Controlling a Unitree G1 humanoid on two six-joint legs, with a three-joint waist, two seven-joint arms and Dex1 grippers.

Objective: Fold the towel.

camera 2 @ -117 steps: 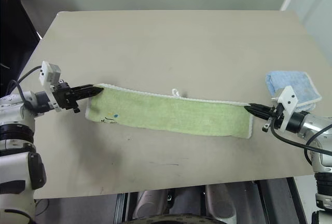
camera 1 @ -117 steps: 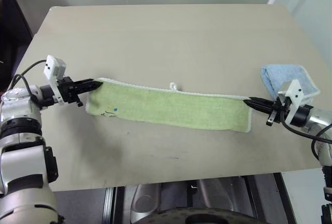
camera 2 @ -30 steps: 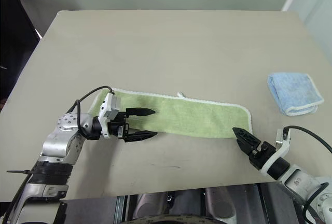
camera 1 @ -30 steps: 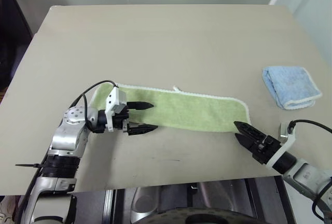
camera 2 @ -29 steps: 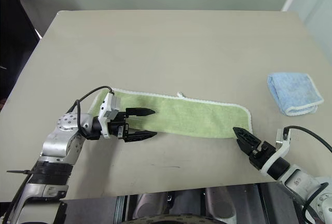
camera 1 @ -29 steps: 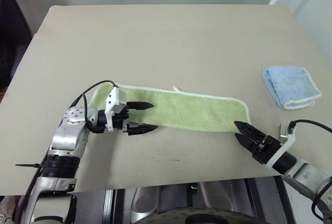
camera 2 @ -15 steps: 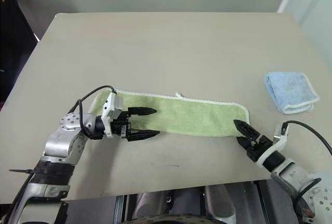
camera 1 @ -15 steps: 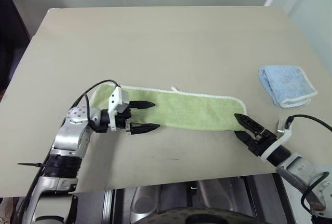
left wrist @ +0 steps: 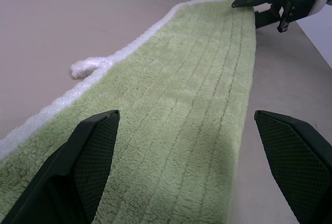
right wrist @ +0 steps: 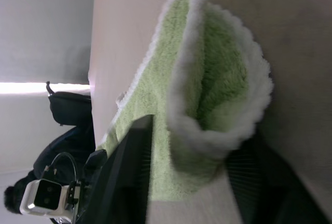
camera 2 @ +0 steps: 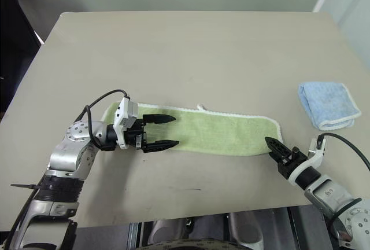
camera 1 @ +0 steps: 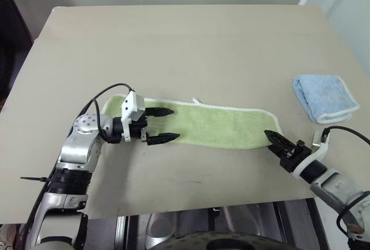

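Right gripper [camera 1: 276, 142] is closing on the towel [camera 1: 214, 124] end.
Its fingers were wider apart a second ago; left gripper [camera 1: 165, 125] gapes over the other end, fold can start.

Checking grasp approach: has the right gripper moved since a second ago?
Yes. The right gripper has closed in on the towel, shifting slightly at the towel's near right corner.

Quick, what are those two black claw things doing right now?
Left gripper: open, holding nothing, over the long light green terry towel.
Right gripper: at the towel's end; partly open and closing.
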